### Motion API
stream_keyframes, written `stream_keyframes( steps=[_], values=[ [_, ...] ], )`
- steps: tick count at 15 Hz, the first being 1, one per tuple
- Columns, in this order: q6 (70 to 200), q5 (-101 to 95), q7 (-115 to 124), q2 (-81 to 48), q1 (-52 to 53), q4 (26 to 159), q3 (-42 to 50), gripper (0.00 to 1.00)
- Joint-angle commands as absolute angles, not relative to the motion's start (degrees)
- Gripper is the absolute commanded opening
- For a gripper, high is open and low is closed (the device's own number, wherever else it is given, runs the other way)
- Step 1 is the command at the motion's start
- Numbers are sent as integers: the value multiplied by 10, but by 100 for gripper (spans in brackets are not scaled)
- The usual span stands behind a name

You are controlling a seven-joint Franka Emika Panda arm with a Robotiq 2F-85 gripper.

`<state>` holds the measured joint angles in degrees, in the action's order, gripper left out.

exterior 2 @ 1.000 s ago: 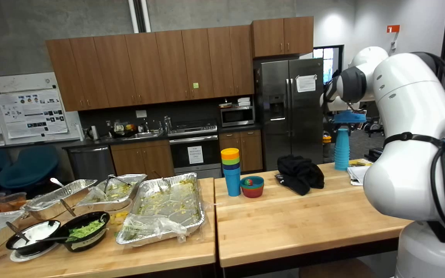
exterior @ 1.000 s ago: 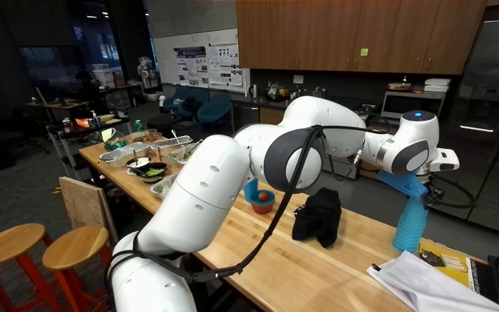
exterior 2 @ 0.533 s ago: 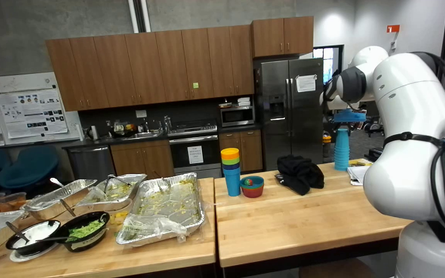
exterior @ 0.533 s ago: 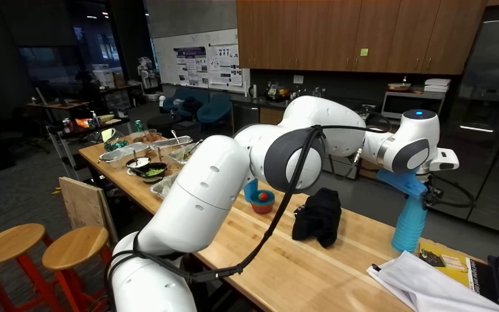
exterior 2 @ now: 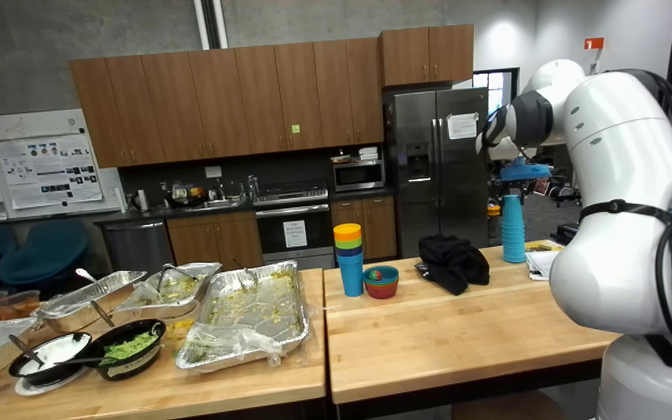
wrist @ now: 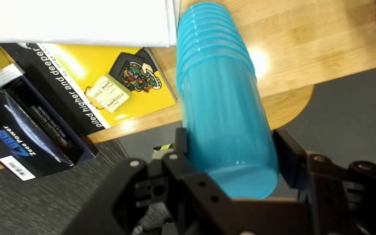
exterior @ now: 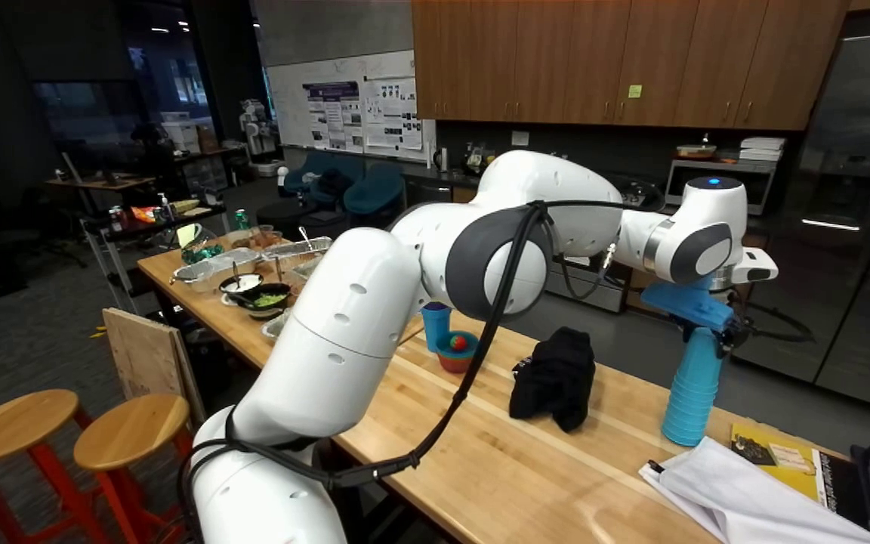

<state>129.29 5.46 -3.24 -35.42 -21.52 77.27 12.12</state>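
1. Jaws part-way apart, squeezed in snug on both sides of a stack of blue cups [wrist: 227, 107], right by its narrow top end.
2. Cups upside down, one tucked over the next, wide rims low at the table [exterior: 495, 468], near its edge. Whole stack [exterior: 693, 385] tipped to one side in an exterior view. Bottom rim on the wood or just above it: hard to tell.
3. Looks like the holding step: grab done, let-go not yet done. Too soon to say whether for a lift or for a set-down.
4. For the next move, best to squeeze firm, go slow and bring the tipped stack up straight. Good to watch the low end too, in case of a loose cup sliding off.
5. Just beside the rims, a white cloth [wrist: 93, 21], easy to drag along by mistake, so best to steer clear. Near that, a yellow book [wrist: 148, 104] with a small sticky-note pack [wrist: 108, 93] on top, and a black box [wrist: 34, 130] next to it.
6. Along the table the other way, a black cloth [exterior 2: 452, 265] in a heap. Farther off, a red bowl [exterior 2: 381, 291] beside a tall pile of cups [exterior 2: 350, 274] with orange on top.
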Motion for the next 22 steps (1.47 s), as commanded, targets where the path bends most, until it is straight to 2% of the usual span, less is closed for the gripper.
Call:
stream_keyframes(
  steps=[1, 9, 14, 22],
  values=[
    [1267, 47, -71, -290, -209, 831, 117, 39],
    [1245, 78, -89, -255, -225, 835, 106, 39],
    [1390, 132, -150, -242, -239, 882, 87, 39],
    [1425, 168, -147, -245, -251, 902, 80, 39]
  ],
)
